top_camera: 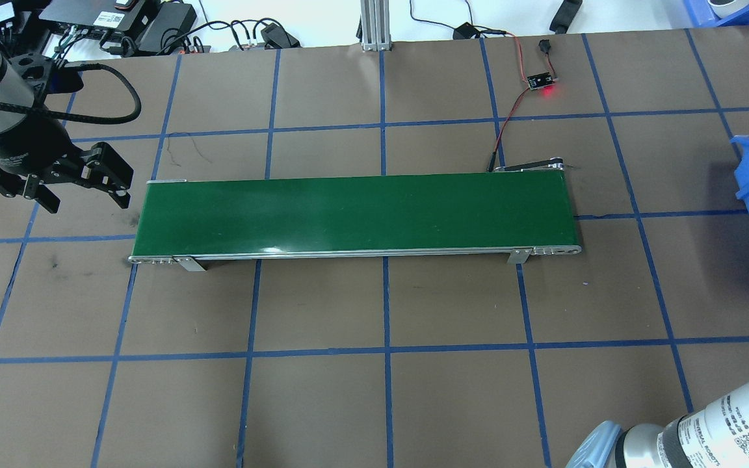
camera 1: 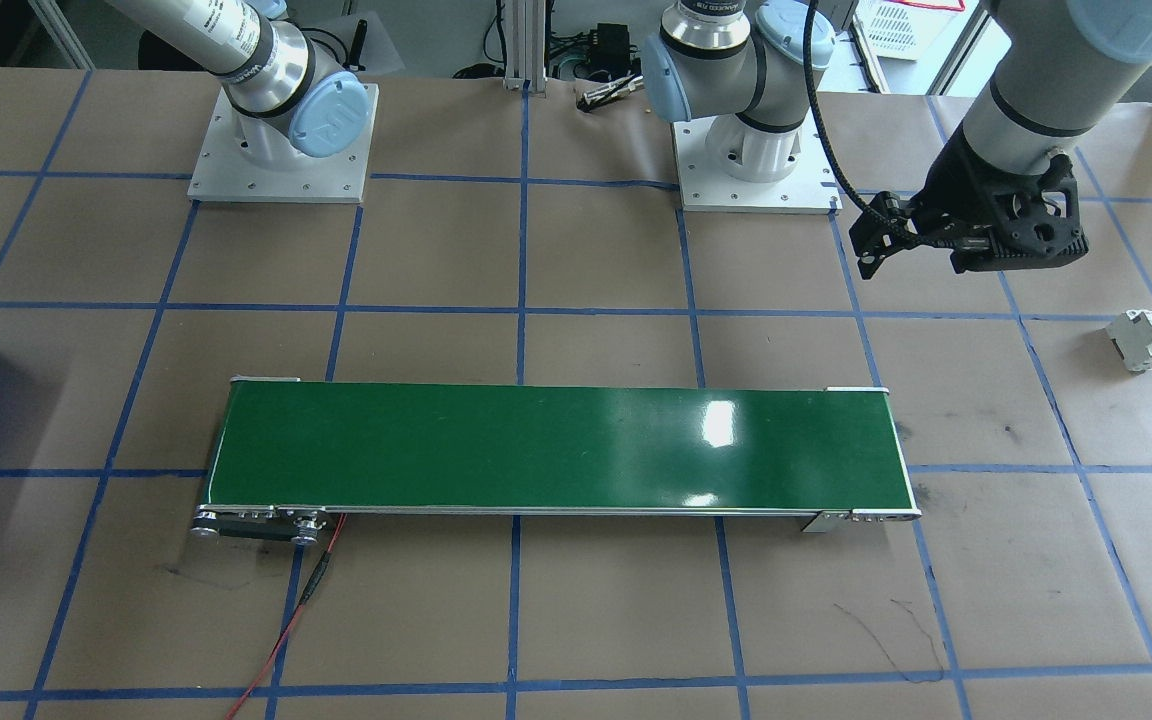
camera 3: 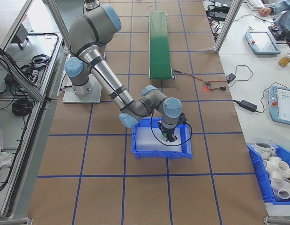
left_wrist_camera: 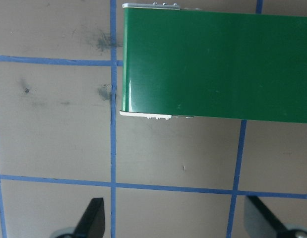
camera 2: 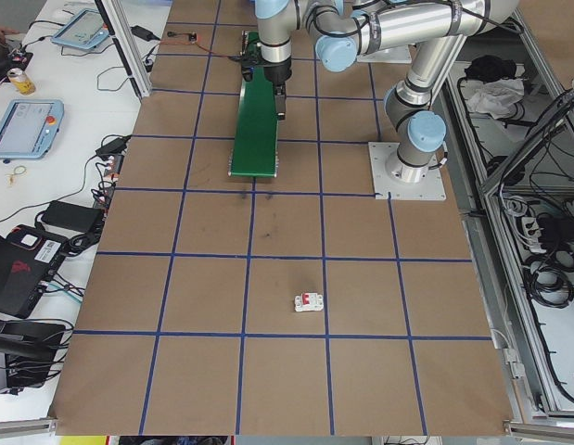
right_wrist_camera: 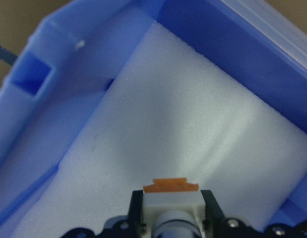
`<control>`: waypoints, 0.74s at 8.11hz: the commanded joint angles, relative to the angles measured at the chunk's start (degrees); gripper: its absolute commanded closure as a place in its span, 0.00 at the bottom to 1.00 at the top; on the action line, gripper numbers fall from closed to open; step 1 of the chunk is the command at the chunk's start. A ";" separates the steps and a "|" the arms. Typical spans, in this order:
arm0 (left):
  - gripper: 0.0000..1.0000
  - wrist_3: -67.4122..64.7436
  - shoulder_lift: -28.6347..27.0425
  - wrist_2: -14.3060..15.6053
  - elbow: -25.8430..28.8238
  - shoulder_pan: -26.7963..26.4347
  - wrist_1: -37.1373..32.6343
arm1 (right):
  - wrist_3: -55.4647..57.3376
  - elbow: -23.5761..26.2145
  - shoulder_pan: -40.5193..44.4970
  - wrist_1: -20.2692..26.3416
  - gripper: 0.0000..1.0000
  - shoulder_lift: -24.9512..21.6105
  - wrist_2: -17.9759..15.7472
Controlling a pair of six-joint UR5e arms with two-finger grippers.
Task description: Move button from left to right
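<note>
The button point(right_wrist_camera: 170, 199), a white body with an orange-red base and a round cap toward the camera, sits between the two fingers of my right gripper point(right_wrist_camera: 171, 215), which is shut on it. In the exterior right view that gripper point(camera 3: 169, 136) is down inside the blue bin point(camera 3: 140, 149), over its white foam floor. My left gripper point(top_camera: 82, 200) hangs open and empty just off the left end of the green conveyor belt point(top_camera: 355, 211). Its fingertips point(left_wrist_camera: 93, 218) show spread wide over bare table in the left wrist view.
A white circuit breaker with a red toggle point(camera 1: 1144, 338) lies on the table on my left side, away from the belt point(camera 1: 556, 445). A red wire and a small lit board point(top_camera: 541, 81) lie beyond the belt's right end.
</note>
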 commanded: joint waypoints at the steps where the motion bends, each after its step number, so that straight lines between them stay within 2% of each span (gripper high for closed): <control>1: 0.00 0.09 0.00 0.02 -0.06 0.03 0.00 | 0.00 0.30 -0.18 -0.08 0.00 -0.57 -0.07; 2: 0.00 0.09 0.00 0.02 -0.06 0.03 0.00 | -0.17 0.30 -0.53 -0.08 0.00 -1.18 -0.07; 4: 0.00 0.09 0.00 0.02 -0.06 0.03 0.00 | 0.09 0.30 -0.71 0.54 0.00 -5.56 -0.34; 5: 0.00 0.09 0.00 0.02 0.03 0.03 0.00 | 0.61 0.39 -0.71 3.58 0.00 -9.33 -0.25; 6: 0.00 0.09 0.00 0.02 0.03 0.03 0.00 | 0.97 0.39 -0.79 11.27 0.00 -14.24 -0.16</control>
